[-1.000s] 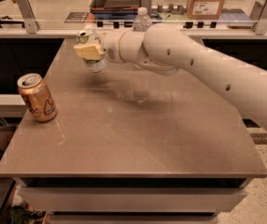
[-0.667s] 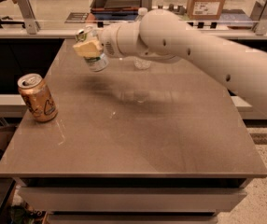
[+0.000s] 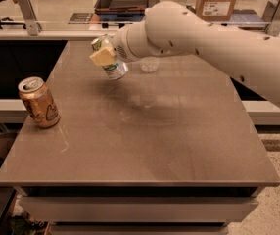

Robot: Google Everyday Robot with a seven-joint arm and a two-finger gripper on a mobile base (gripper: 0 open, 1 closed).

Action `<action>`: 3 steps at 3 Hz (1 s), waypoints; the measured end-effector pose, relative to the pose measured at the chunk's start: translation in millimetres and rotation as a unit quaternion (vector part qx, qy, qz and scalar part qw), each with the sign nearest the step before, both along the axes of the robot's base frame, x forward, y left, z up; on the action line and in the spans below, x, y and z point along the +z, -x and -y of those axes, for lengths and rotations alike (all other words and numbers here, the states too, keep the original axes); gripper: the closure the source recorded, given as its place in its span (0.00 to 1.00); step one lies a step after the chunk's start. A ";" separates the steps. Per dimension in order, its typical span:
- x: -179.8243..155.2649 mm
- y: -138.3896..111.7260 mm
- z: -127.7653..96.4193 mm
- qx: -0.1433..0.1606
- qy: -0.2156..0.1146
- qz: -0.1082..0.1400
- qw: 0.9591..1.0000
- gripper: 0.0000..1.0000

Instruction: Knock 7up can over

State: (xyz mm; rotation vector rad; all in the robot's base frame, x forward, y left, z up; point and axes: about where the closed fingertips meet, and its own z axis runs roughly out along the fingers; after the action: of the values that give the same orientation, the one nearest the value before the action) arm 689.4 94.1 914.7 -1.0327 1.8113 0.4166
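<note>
Behind the brown tabletop (image 3: pixel 179 146) stands a cardboard box (image 3: pixel 216 4). Near the far edge, left of the middle, the gripper (image 3: pixel 105 58) is clenched on the 7up can (image 3: pixel 115 70), which is tilted with its top toward the far left corner. An orange-gold can (image 3: pixel 38 102) stands upright at the left edge. A clear bottle (image 3: pixel 150 65) is partly hidden behind the arm (image 3: pixel 203 38).

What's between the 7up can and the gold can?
Only bare tabletop, in the camera view, from 7up can to gold can; the gripper is at the 7up can.
</note>
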 end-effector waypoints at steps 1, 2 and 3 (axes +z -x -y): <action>-14.3 0.0 11.5 -0.014 0.042 -0.009 0.999 1.00; -23.0 -0.1 21.5 -0.024 0.088 -0.012 0.996 1.00; -28.2 -2.0 23.4 -0.022 0.126 -0.014 0.992 1.00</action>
State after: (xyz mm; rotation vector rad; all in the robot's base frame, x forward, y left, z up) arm 691.4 70.7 886.5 -1.1595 1.9434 0.1778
